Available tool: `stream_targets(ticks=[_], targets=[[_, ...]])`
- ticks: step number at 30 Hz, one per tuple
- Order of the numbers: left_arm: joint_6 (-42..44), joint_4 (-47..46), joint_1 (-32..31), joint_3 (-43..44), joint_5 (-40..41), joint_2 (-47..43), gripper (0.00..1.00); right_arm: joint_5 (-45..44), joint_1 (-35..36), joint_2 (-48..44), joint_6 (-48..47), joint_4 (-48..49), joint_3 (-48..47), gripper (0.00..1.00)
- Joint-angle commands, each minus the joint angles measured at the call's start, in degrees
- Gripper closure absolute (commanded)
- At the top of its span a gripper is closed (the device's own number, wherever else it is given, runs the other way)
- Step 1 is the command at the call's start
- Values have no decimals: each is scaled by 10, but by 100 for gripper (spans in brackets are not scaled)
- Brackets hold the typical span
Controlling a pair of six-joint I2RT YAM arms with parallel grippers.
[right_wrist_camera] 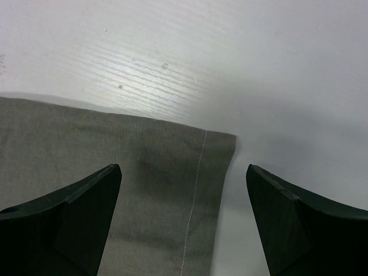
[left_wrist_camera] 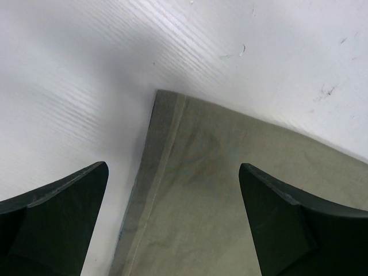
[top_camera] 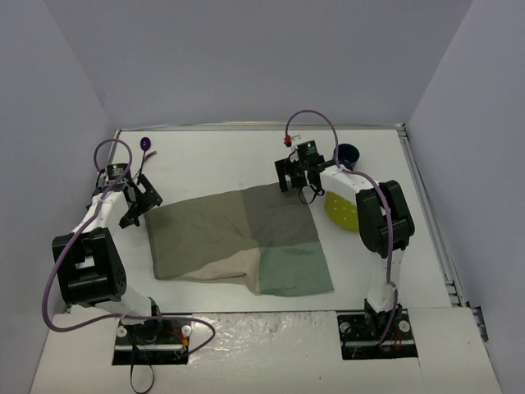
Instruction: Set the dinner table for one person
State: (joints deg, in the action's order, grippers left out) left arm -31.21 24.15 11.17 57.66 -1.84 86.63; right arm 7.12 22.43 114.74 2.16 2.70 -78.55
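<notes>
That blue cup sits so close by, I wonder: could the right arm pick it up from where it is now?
Probably yes. The blue cup stands on bare table just beyond the right arm, nothing lies between them, and its jaws are open and empty over the cloth corner.

Your worktop (top_camera: 205, 156) is white board with a fine ribbed grain, a soft sheen and a few scuffs, edged by a thin metal rim (top_camera: 426, 205) at 3 o'clock. The patchwork cloth (top_camera: 238, 238) at its centre is matt woven fabric with stitched seams and a folded hem. The left claw (left_wrist_camera: 172, 169) and right claw (right_wrist_camera: 184, 169) look like dark, matt, hard plastic.
</notes>
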Motion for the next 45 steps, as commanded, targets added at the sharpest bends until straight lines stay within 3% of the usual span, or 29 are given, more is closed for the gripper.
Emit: stream_targets(ticks=[1, 15, 22, 29, 32, 45], targets=[[31, -41, 12, 41, -32, 22, 5, 33, -7, 11, -45, 17, -41, 13], [62, -53, 12, 57, -43, 74, 5, 76, -17, 69, -68, 16, -33, 16], [73, -53, 12, 61, -37, 80, 5, 75, -17, 68, -66, 18, -21, 34], [79, -49, 12, 85, -51, 121, 5, 55, -17, 61, -66, 18, -20, 82], [80, -48, 12, 91, -54, 134, 5, 47, -17, 57, -67, 19, -17, 97], [79, -17, 0, 109, -71, 179, 17, 11, -17, 31, -42, 39, 0, 100]])
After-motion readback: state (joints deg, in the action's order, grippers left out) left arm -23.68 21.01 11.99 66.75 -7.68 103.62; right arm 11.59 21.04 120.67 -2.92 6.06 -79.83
